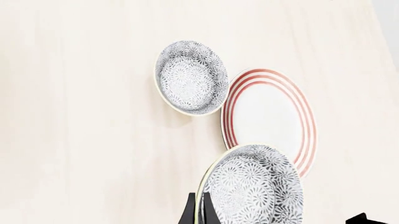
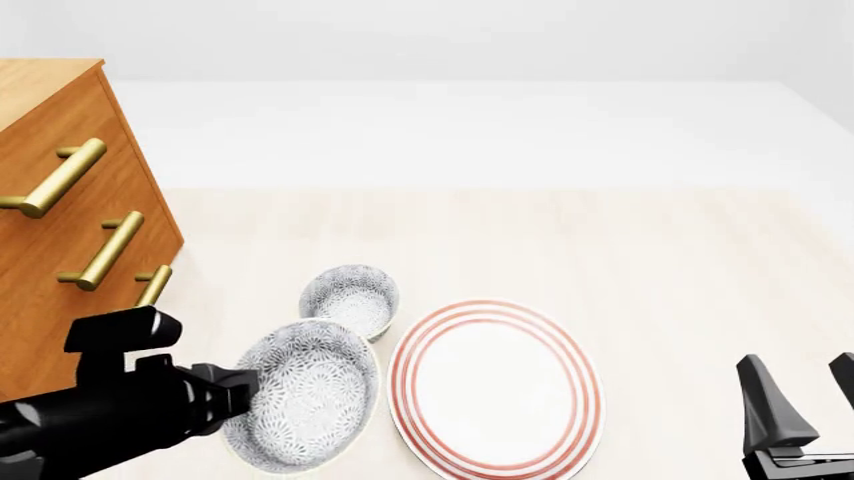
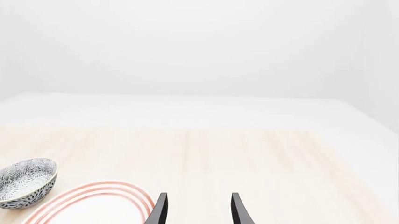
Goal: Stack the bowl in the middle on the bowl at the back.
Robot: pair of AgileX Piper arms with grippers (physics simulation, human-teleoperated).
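Observation:
The bowl in the middle is grey-and-white speckled and tilted up on edge, lifted just left of the plate. My left gripper is shut on its left rim; in the left wrist view the fingers pinch the rim of this bowl. The bowl at the back sits upright on the table just beyond the held one, and it also shows in the wrist views. My right gripper stands open and empty at the front right.
A large white plate with red rings lies right of both bowls, close to them. A wooden drawer cabinet with brass handles stands along the left side. The light wooden table stretches back and right.

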